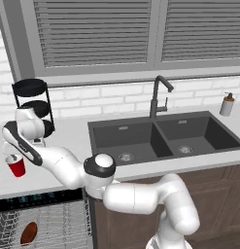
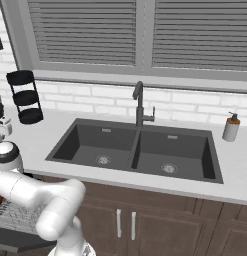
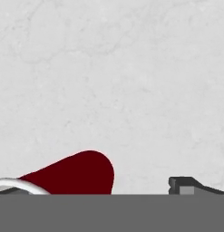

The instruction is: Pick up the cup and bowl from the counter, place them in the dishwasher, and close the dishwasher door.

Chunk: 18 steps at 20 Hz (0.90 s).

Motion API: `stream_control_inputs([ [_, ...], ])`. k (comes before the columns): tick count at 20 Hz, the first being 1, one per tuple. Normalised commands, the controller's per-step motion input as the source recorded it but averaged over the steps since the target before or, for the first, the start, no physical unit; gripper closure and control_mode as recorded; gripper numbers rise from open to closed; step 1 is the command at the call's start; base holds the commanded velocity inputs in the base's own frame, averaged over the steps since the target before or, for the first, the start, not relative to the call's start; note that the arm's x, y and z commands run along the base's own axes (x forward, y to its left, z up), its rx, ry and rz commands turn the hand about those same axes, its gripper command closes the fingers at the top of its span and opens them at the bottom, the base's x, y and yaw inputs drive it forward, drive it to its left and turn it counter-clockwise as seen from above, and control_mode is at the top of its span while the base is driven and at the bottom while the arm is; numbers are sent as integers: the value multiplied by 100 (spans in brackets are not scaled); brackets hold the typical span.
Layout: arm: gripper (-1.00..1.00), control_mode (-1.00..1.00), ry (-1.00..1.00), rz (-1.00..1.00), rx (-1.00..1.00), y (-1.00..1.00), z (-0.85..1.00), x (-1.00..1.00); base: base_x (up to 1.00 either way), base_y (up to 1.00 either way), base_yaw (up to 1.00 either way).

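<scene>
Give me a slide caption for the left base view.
Arm reaches left over the counter toward the red cup, the bowl already racked in the open dishwasher.

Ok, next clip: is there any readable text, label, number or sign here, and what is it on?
No text can be read in any view.
Dishwasher control strip: small teal marks along the black strip, too small and blurred to read.
Soap dispenser by the sink: no label visible.
Cup on the counter: plain red, no print.
</scene>
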Motion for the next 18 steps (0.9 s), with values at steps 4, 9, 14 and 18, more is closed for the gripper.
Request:
stream_control_inputs([
  [4,100,-100,0,0,1,-1,-8,0,0,0,0],
  [9,100,-100,0,0,0,0,-2,0,0,0,0],
  [14,100,-100,0,0,0,-4,0,0,0,0,0],
  [18,100,-100,-4,0,1,-34,20,-31,0,0,0],
])
